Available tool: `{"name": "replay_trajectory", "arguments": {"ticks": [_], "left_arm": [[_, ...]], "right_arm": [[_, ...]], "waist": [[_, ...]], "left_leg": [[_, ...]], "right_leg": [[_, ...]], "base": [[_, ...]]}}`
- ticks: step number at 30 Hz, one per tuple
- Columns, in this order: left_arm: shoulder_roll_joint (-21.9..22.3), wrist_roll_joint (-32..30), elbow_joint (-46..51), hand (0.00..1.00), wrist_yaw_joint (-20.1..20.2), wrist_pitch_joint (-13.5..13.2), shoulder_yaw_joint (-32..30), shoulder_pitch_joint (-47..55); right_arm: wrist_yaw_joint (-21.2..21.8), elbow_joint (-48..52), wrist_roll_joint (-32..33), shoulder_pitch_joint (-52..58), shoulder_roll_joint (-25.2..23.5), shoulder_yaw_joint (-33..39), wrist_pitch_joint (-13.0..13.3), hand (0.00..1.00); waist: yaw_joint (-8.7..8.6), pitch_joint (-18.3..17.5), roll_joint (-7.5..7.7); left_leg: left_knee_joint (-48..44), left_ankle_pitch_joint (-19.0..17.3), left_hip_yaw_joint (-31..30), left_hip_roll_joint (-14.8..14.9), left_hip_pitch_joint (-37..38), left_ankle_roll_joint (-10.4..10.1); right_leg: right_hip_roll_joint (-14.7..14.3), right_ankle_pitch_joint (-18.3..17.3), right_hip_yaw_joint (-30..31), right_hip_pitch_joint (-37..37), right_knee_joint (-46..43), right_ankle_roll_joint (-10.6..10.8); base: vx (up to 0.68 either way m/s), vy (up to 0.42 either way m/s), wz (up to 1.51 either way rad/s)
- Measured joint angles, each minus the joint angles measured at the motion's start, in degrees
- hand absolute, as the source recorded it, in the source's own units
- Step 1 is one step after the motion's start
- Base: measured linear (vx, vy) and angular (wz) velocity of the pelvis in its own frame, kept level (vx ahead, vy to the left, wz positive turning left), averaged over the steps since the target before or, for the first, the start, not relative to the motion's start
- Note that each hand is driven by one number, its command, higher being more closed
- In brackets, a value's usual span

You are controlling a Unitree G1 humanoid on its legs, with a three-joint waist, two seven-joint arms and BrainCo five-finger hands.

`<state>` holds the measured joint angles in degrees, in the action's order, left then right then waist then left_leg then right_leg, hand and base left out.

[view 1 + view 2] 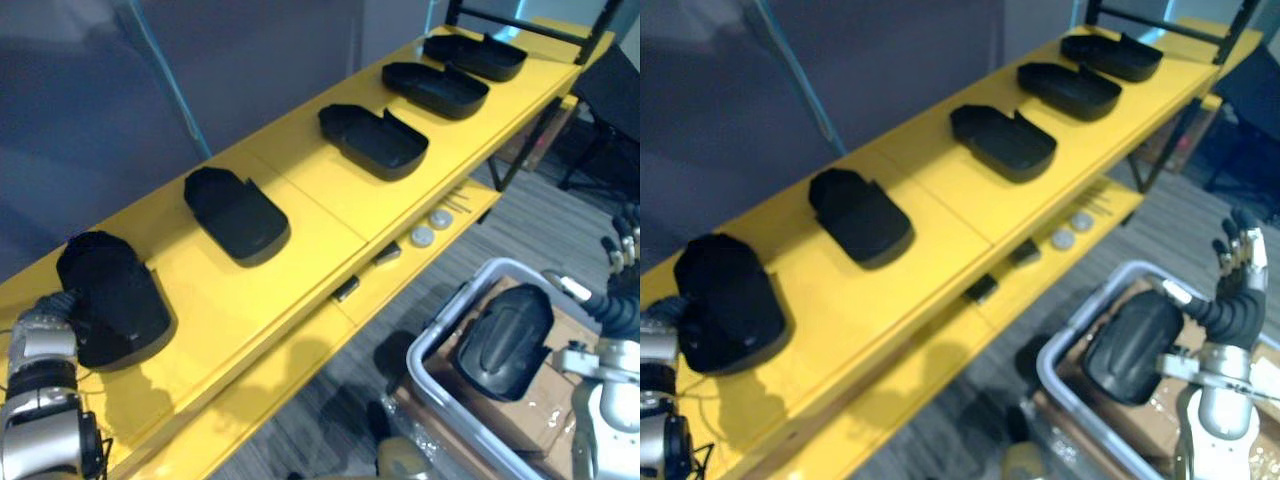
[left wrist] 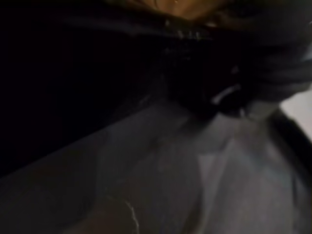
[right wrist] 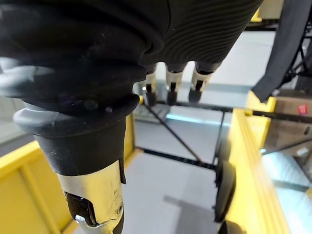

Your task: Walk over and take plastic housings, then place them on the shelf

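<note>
We see five housings in a row on the top board of the shelf (image 1: 300,230), going from near left to far right: the nearest housing (image 1: 115,297), the second housing (image 1: 237,215), the third housing (image 1: 373,140), the fourth housing (image 1: 436,88) and the farthest housing (image 1: 476,55). Below, a lower board (image 1: 250,400) sticks out toward us, with two round discs (image 1: 432,227) on it and two small parts (image 1: 345,289) left of them. At the near right, in front of the shelf, sits a bin (image 1: 440,335) with cardboard (image 1: 540,420) in it, and one more housing (image 1: 505,340) lies on the cardboard.

Plastic housings (image 1: 237,214) black, plain. Shelf (image 1: 310,190) bright yellow. Bin (image 1: 447,308) rim grey. Floor (image 1: 540,225) grey, faintly streaked.
</note>
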<state>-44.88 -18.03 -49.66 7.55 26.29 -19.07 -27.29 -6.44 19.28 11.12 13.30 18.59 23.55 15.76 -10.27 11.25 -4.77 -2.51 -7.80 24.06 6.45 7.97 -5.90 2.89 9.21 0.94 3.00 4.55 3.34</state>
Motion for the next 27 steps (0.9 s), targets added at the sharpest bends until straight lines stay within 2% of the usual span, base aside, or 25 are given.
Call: {"name": "replay_trajectory", "arguments": {"ticks": [6,12,13,16,19,22,24,25,27], "left_arm": [[-0.5,-1.0,-1.8,1.00,0.6,-0.4,0.0,0.1],[-0.6,-0.5,-3.3,1.00,0.6,-2.3,0.0,0.5],[-0.6,-0.4,-3.3,0.00,0.6,-2.3,0.0,0.6],[-0.6,0.2,-3.3,0.00,0.5,-2.3,0.0,1.2],[-0.6,2.3,-3.4,0.00,-0.6,-2.4,0.0,2.8],[-0.6,5.5,-3.7,0.00,-6.2,-2.4,0.0,3.1],[-0.5,8.8,-3.7,0.00,-12.1,-2.3,-0.5,3.2],[-0.5,9.4,-3.7,0.00,-13.7,-2.3,-0.8,3.1],[0.0,12.8,-3.7,0.00,-20.0,-2.0,-1.1,3.1]], "right_arm": [[0.1,0.0,0.4,0.0,0.5,-0.3,-1.0,0.00],[0.1,0.0,0.4,0.0,1.6,-0.8,-1.0,0.00],[0.2,0.0,0.4,0.0,1.8,-0.9,-1.1,0.00],[0.4,0.0,0.4,0.0,2.3,-1.2,-1.4,0.00],[0.9,0.0,0.4,0.1,2.8,-1.2,-3.1,0.00],[1.9,0.0,0.4,0.0,4.7,-1.0,-3.3,0.00],[3.0,0.0,0.4,-0.3,6.2,0.2,-3.2,0.00],[3.2,0.0,0.4,-0.5,6.5,0.5,-3.1,0.00],[4.0,0.0,0.4,-0.9,6.7,1.2,-3.1,0.00]], "waist": [[0.17,0.8,-0.45],[0.12,0.9,-0.60],[0.11,1.0,-0.67],[0.09,1.6,-0.88],[-0.15,1.7,-1.00],[-0.33,3.2,-0.61],[-0.43,3.8,-0.57],[-0.60,4.3,-0.62],[-1.53,4.8,-0.80]], "left_leg": [[-0.3,0.0,-0.1,0.0,0.0,0.0],[-0.7,-0.1,-0.1,0.0,0.0,0.2],[-0.9,-0.2,-0.1,0.1,0.0,0.2],[-1.6,-0.6,0.1,0.1,-0.1,0.3],[-2.1,-0.9,0.3,0.1,-0.1,0.3],[-2.3,-1.0,0.8,0.0,-0.1,0.4],[-3.4,-1.4,1.5,-0.1,-2.2,0.6],[-3.6,-1.4,1.6,-0.1,-2.5,0.7],[-4.0,-1.5,1.6,-0.1,-3.1,0.7]], "right_leg": [[0.0,0.0,-0.2,0.0,0.0,0.0],[0.1,0.0,-0.1,0.0,0.0,0.0],[0.1,0.0,-0.1,-0.1,0.0,0.0],[0.1,0.0,0.3,-0.2,0.0,0.0],[0.1,0.1,0.6,-0.2,0.0,0.0],[0.1,0.3,1.1,0.1,0.0,-0.1],[0.3,0.7,2.1,2.1,0.0,-0.1],[0.3,0.9,2.2,2.3,0.0,0.0],[0.3,1.2,2.3,3.0,0.0,0.3]], "base": [[-0.04,-0.005,0.01],[-0.05,-0.007,-0.01],[-0.04,-0.006,-0.03],[-0.06,-0.001,-0.04],[-0.05,-0.003,-0.05],[-0.07,-0.004,-0.10],[-0.07,-0.010,-0.14],[-0.05,-0.019,-0.07],[-0.02,-0.009,-0.01]]}}
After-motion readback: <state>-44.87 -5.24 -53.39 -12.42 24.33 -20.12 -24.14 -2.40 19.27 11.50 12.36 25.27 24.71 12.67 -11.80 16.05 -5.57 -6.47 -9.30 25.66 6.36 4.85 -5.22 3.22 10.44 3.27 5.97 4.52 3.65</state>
